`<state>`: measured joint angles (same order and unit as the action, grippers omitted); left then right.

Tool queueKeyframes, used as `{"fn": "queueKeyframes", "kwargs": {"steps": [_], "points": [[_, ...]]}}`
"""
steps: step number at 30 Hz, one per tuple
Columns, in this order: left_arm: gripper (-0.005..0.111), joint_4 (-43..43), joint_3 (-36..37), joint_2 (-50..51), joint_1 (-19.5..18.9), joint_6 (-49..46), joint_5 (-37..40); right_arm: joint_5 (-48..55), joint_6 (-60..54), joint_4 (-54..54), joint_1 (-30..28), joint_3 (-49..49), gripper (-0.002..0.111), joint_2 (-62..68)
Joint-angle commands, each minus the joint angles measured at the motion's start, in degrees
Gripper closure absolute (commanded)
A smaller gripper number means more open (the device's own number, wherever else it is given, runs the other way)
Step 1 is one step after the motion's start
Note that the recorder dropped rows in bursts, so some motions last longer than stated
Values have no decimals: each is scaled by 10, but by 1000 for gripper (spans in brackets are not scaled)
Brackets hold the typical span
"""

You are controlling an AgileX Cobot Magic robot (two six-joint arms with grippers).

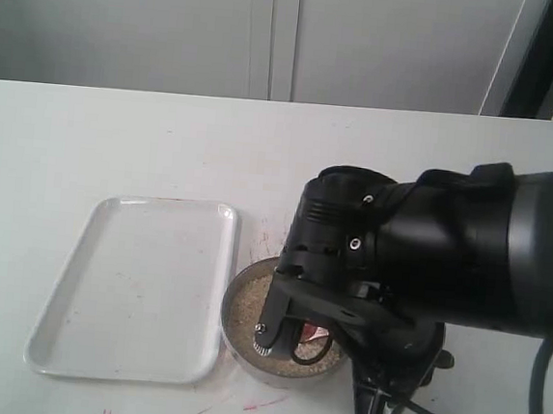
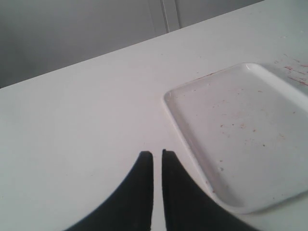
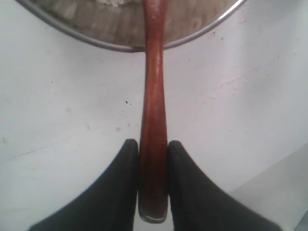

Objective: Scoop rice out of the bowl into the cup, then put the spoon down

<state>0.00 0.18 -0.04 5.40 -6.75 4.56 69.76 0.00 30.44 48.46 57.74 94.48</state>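
The spoon is held tight by its handle in the right hand, head over the bowl of rice on the desk. It should be dipped slowly and kept level. The left hand is closed on nothing. The cup is not seen.

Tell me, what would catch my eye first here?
The big black right arm fills the right foreground, leaning over a steel bowl of rice. Its gripper pinches a reddish-brown wooden spoon whose handle runs over the bowl's rim. Left of the bowl lies a white tray; the left gripper hangs beside it, holding nothing.
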Motion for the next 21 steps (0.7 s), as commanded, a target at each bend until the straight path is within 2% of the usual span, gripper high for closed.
{"fn": "queueKeyframes", "kwargs": {"steps": [1, 11, 21], "points": [[92, 0, -2, 0, -1, 3, -3, 2, 28, -28, -14, -1, 108, -6], [92, 0, -2, 0, -1, 3, -3, 2, 18, -83, -33, -5, 108, -5], [92, 0, -2, 0, -1, 3, -3, 2, -7, -65, -33, -5, 108, -5]]}}
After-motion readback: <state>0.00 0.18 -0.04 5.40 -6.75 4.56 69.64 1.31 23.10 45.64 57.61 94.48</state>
